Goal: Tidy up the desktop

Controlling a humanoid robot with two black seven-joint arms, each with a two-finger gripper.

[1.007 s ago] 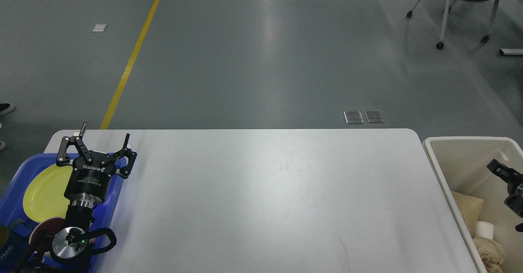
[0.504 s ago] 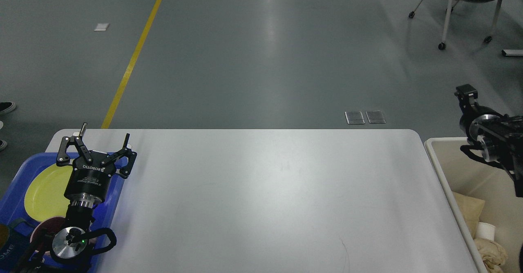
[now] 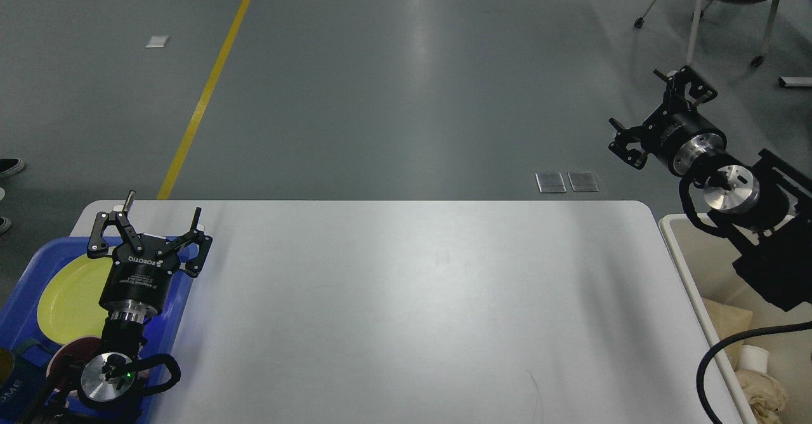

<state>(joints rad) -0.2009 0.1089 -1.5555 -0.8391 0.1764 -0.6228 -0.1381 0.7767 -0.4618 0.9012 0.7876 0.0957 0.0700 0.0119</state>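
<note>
While the desktop (image 3: 406, 310) fills the middle of the view, white and wide with rounded far corners, pretty much everything else sits at its two ends. Only a faint dark scratch mark shows on it near the front right.

At the left end there's a blue tray (image 3: 179, 297) on the table, holding a yellow plate (image 3: 66, 297), a dark red round thing (image 3: 66, 355) partly hidden by the arm, and something dark blue at the very edge that I can't make out. The left gripper (image 3: 163, 213) hangs over the tray's far right corner, fingers spread wide with nothing between them.

Off the right end sits a beige bin (image 3: 682, 252), just beside the table edge. Inside it you can see crumpled tan paper or cloth (image 3: 758, 391) and a small white roll (image 3: 753, 357); the right arm covers a good part of it. The right gripper (image 3: 656, 103) is up in the air past the table's far right corner, pointing away, fingers spread apart and holding nothing. A black cable (image 3: 729, 348) loops down in front of the bin.

Further out: grey floor with a yellow line (image 3: 209, 81), two metal floor plates (image 3: 566, 181), a wheeled chair (image 3: 704, 5) at top right, and a shoe (image 3: 9, 167) at the left edge.
</note>
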